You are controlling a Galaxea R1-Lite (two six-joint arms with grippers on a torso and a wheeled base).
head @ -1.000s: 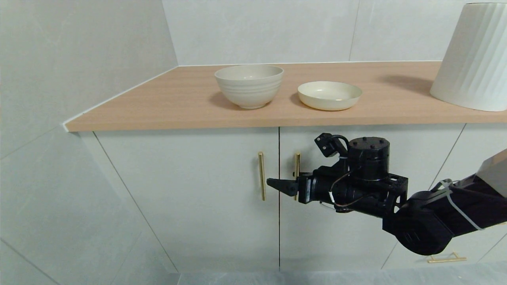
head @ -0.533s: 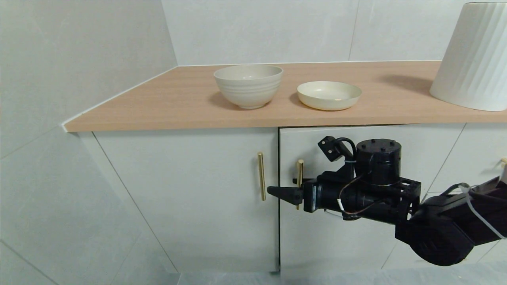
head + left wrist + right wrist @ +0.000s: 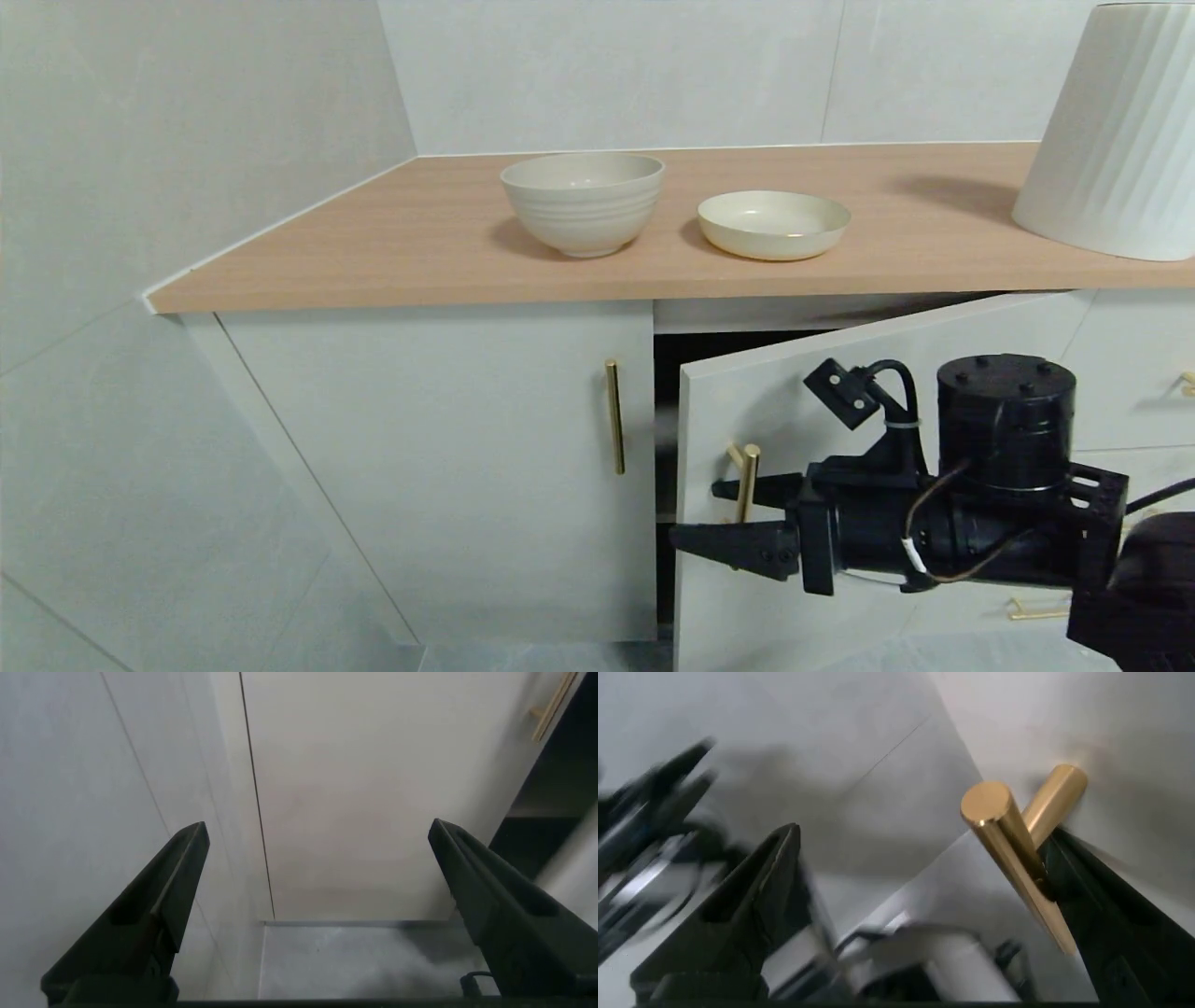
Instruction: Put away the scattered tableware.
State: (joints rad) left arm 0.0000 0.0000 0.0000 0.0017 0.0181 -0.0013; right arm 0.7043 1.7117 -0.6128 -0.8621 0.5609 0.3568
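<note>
Right door (image 3: 738, 401) is swung partway out, with a dark gap between it and the shut left door (image 3: 448, 448). Your right gripper (image 3: 693, 511) has its jaws spread, not clamped. The gold handle (image 3: 747, 478) sits between them and leans on one finger in the right wrist view, so you're hooking it rather than squeezing it.

That's fine for a pull, but I'd say the risk is the handle slipping out past the fingertips. Follow the door's arc around its hinge instead of hauling straight back, and hold the handle deep between the fingers. Go wide enough that a bowl can pass in without clipping the door edge.

Left gripper (image 3: 318, 905) hangs low by the cabinet front, jaws released, holding nothing. The bowl (image 3: 583, 201) and the shallow plate (image 3: 774, 224) sit side by side, not touching, on the surface (image 3: 392, 243) above the cabinet.
</note>
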